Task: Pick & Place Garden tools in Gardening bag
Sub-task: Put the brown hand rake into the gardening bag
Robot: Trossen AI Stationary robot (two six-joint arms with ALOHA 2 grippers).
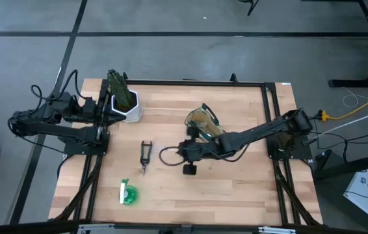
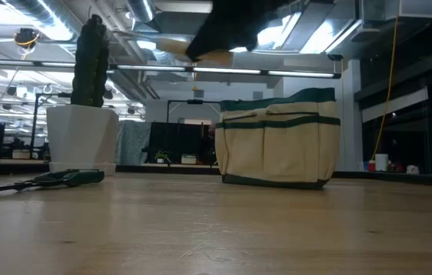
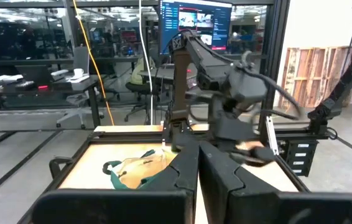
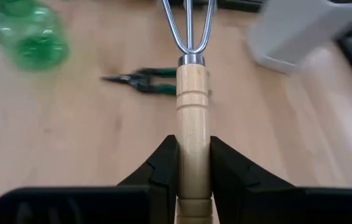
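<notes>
Overhead looks straight down; low looks level; both show the gardening bag (image 1: 205,121).

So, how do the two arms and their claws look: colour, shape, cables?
Both arms are dark, near black, built of slim jointed segments. Black cables loop beside the left arm and hang in a loop under the right arm. The right claw has two matte black wedge-shaped fingers; the left claw has the same shape. No markings show.

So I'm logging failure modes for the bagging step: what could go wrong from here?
The right claw pinches only the middle of the mini rake's wooden handle, so it might pivot or slip. The gardening bag is soft, and its handles could catch the tines. Its opening looks narrow from above, so the drop might miss.
</notes>
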